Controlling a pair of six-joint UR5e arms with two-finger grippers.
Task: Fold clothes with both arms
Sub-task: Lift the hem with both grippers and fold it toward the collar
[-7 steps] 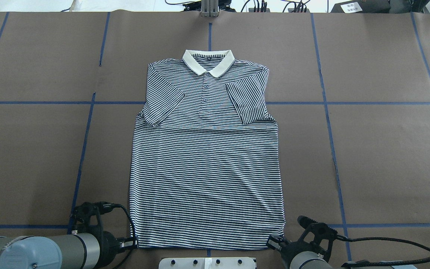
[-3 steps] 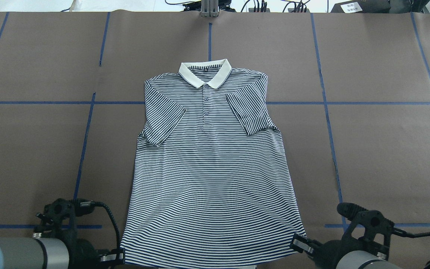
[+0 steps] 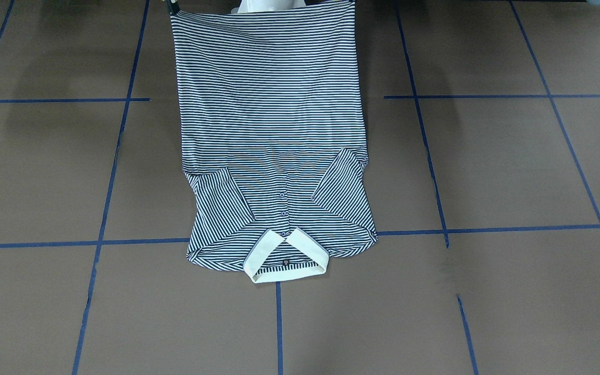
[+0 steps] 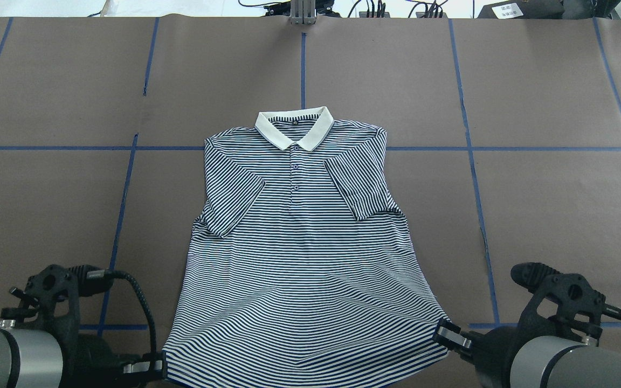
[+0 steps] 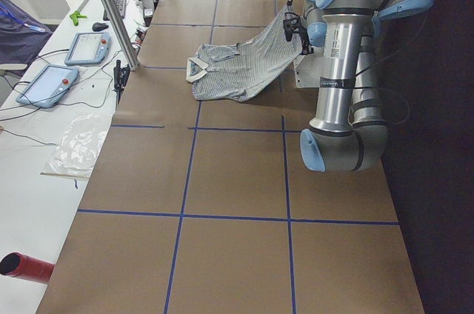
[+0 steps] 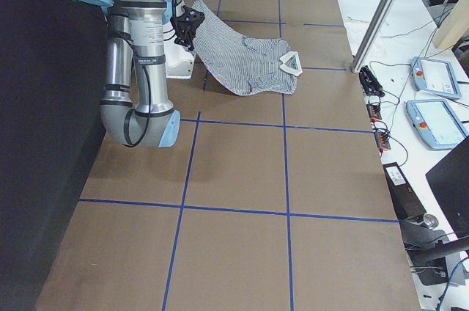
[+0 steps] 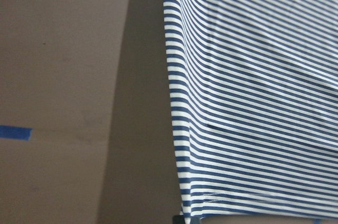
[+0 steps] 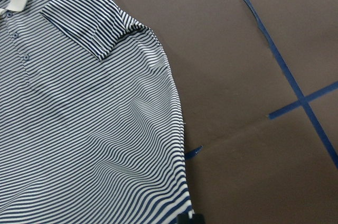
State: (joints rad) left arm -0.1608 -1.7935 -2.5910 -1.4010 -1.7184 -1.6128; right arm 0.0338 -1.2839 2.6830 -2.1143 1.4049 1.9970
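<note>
Since the earlier overhead frames, the near hem has been lifted and spread wider. The whole garment has been drawn toward the robot, so that the collar now reaches the crosswise blue tape line (image 4: pixel 531 149).

Nearest the robot, the black two-finger left gripper (image 4: pixel 155 367) and the black two-finger right gripper (image 4: pixel 447 335) are each pinched on one corner of the hem (image 4: pixel 310 373). The hem belongs to the short-sleeved polo shirt with thin navy-and-white stripes (image 4: pixel 299 258) and is held taut between them, clear of the brown paper-covered table (image 4: pixel 558 226).

Beyond the hem, the body slopes down onto the table (the side views show this slant). Farther on lie the two short sleeves (image 4: pixel 361 186), folded inward over the chest, and last the plain cream collar (image 4: pixel 294 126).

The shirt's long axis thus runs straight away from the fingers, hem near and collar far, with neither arm closer to it. The coming fold is judged to depend on both corners being carried forward evenly along that axis toward the collar.
</note>
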